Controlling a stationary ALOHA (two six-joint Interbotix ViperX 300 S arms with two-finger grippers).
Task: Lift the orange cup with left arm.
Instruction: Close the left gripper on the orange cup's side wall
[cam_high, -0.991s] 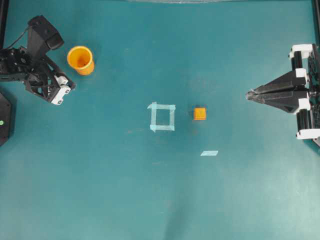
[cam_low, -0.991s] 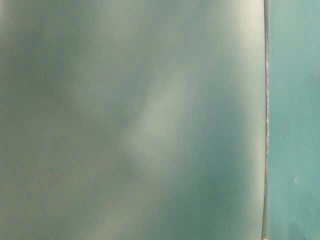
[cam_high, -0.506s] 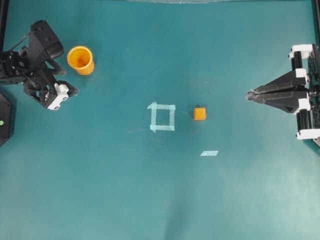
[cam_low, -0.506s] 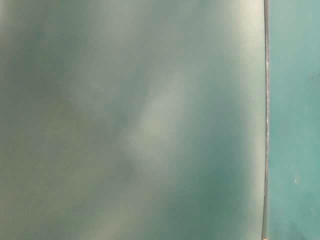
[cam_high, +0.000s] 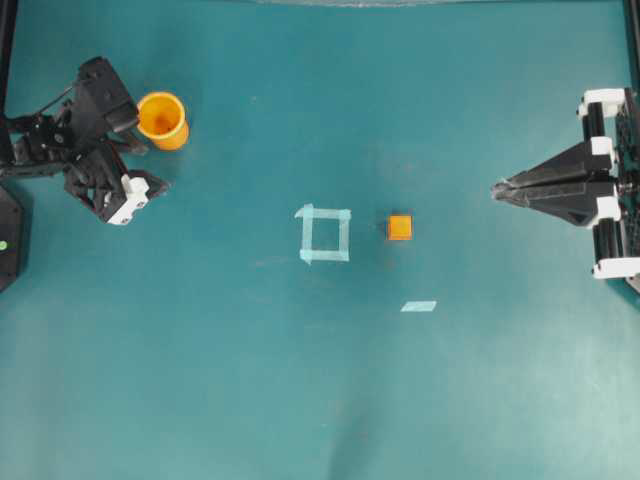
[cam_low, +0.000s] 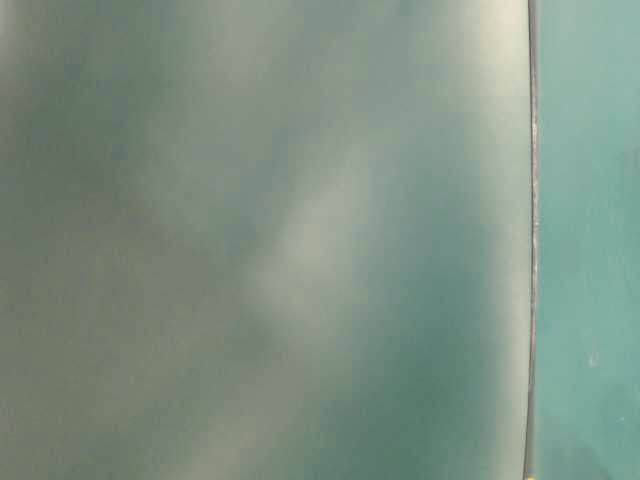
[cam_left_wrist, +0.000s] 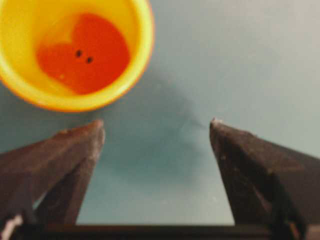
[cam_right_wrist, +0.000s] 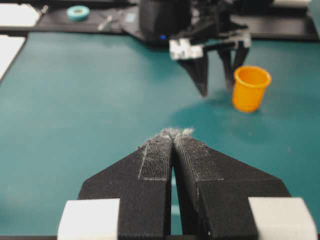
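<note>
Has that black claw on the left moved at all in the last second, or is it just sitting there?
Yes. Seen from overhead, the left claw has shifted right and slightly down, toward the orange cup, which stays in its place on the table. Its jaws have also spread wider.

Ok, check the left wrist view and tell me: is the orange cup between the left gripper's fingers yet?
No: the orange cup stands ahead of and left of the open left gripper, with only bare table between its fingers.

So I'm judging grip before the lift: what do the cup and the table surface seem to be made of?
The cup looks like smooth, slightly glossy molded plastic: even orange color, lighter yellow rim, soft sheen inside. The table surface looks like a matte teal sheet or mat, showing faint creases and little glare; its exact material isn't clear.
</note>
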